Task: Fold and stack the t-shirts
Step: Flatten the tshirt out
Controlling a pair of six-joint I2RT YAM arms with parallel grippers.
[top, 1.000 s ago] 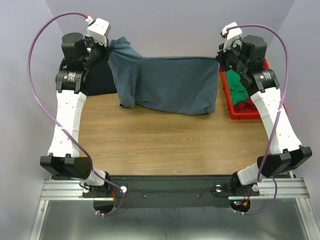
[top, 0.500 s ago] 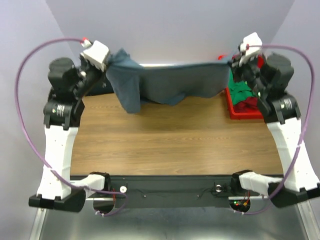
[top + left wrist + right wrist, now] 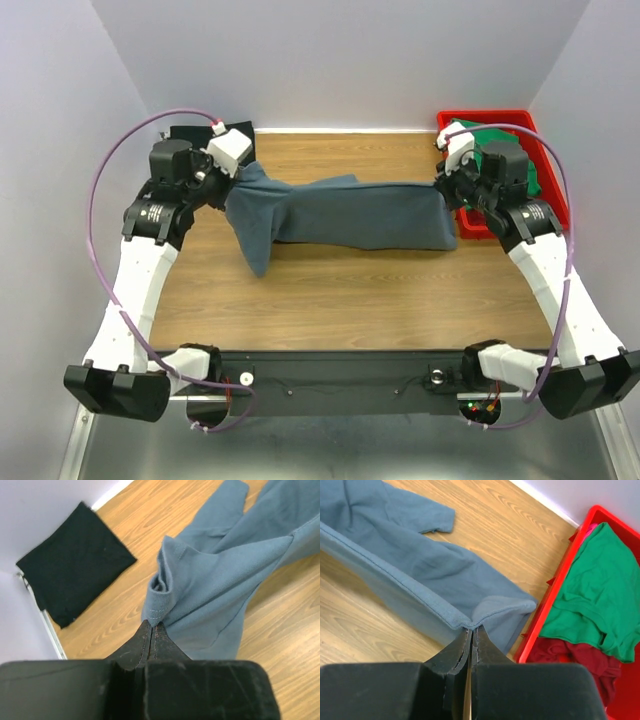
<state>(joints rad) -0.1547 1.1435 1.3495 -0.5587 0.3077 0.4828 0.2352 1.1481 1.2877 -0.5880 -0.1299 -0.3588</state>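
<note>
The blue-grey t-shirt (image 3: 350,215) hangs stretched across the table (image 3: 350,290). My left gripper (image 3: 151,629) and right gripper (image 3: 471,630) are each pinched tight on one end of it. I count one done: the black shirt (image 3: 70,575) lies folded at the far-left corner. The green shirt (image 3: 590,580) and dark red shirt (image 3: 570,657) wait in the red tray (image 3: 500,116).

The slate blue-grey t-shirt (image 3: 350,215) stretches across mid-table, pinched between the left gripper (image 3: 236,176) and the right gripper (image 3: 444,190), and it bars any low, straight reach to the far side. In front of it the wooden table (image 3: 340,300) is bare and passable. Behind it a free strip runs from the folded black t-shirt (image 3: 200,135) at far left to the red tray (image 3: 490,114), which crowds the right gripper.
</note>
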